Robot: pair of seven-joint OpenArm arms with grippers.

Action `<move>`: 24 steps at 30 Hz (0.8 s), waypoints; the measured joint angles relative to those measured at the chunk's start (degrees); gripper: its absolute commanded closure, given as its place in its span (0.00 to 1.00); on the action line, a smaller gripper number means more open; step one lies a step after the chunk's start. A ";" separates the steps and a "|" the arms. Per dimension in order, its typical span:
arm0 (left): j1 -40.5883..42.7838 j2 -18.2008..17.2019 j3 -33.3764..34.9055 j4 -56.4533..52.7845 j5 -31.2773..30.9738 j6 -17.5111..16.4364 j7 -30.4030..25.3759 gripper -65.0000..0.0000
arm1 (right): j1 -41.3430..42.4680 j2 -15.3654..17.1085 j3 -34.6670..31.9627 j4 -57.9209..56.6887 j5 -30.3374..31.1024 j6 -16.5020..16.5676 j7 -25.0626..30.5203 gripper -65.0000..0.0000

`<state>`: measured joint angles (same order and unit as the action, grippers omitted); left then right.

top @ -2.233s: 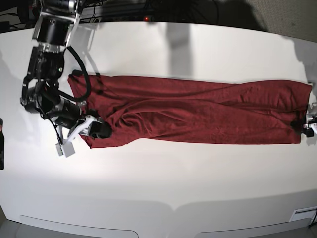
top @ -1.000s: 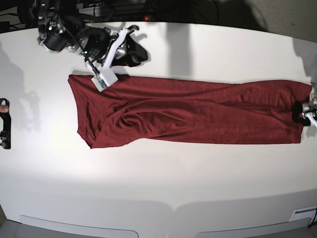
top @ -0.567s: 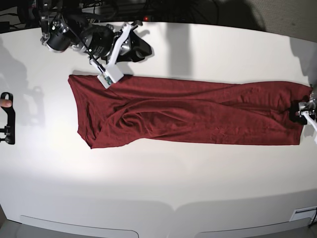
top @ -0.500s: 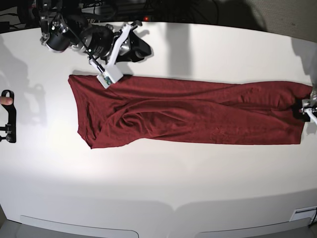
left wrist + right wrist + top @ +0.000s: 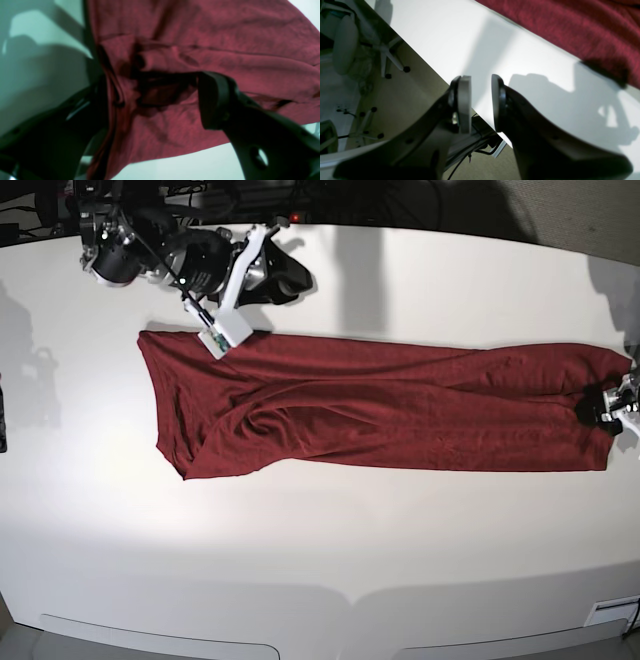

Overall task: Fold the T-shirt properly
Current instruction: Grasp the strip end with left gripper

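We see the shirt (image 5: 380,405) laid flat on the table (image 5: 320,550) as a long maroon band running left to right across the middle of the base view, wrinkled, with its left end wider and a diagonal fold near the lower left corner. The table is white.

Right gripper (image 5: 275,275) sits a little left of centre in the base view, above the table, just beyond the shirt's far edge, not touching the cloth as far as we can tell. In the right wrist view the right gripper (image 5: 481,100) has its jaws narrow, a slim gap between the pads, nothing in between; below it is bare table and the table edge, with the shirt (image 5: 582,32) in the upper right of that view, apart from the fingers. A chair (image 5: 357,45) shows on the floor past the table edge.

Left gripper (image 5: 610,410) is at the right edge of the base view, at the shirt's right end. In the left wrist view the left gripper (image 5: 155,100) has jaws wide, one finger (image 5: 215,100) on each side of a bunched fold of shirt (image 5: 225,50); cloth lies between the fingers, but they are not closed on it. We can't tell if the left finger touches the hem.
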<state>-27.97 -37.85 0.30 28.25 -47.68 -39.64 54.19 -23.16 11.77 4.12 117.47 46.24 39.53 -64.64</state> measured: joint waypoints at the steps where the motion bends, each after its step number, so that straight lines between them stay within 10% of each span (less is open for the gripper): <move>1: -0.04 0.09 0.00 0.02 -0.02 -0.02 0.17 0.30 | 0.00 0.00 0.00 0.35 0.00 0.00 0.02 0.77; 19: -0.13 0.37 0.02 -0.02 -6.40 -0.83 6.03 0.30 | -0.02 0.00 0.00 1.14 0.02 0.00 0.00 0.77; 24: -0.09 0.50 0.04 -0.17 -6.36 -0.83 5.97 0.51 | 0.00 0.00 0.00 1.14 0.02 0.00 -0.22 0.77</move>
<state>-28.05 -37.34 0.34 28.08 -54.04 -40.47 60.16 -23.16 11.77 4.12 118.61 46.26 39.53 -64.86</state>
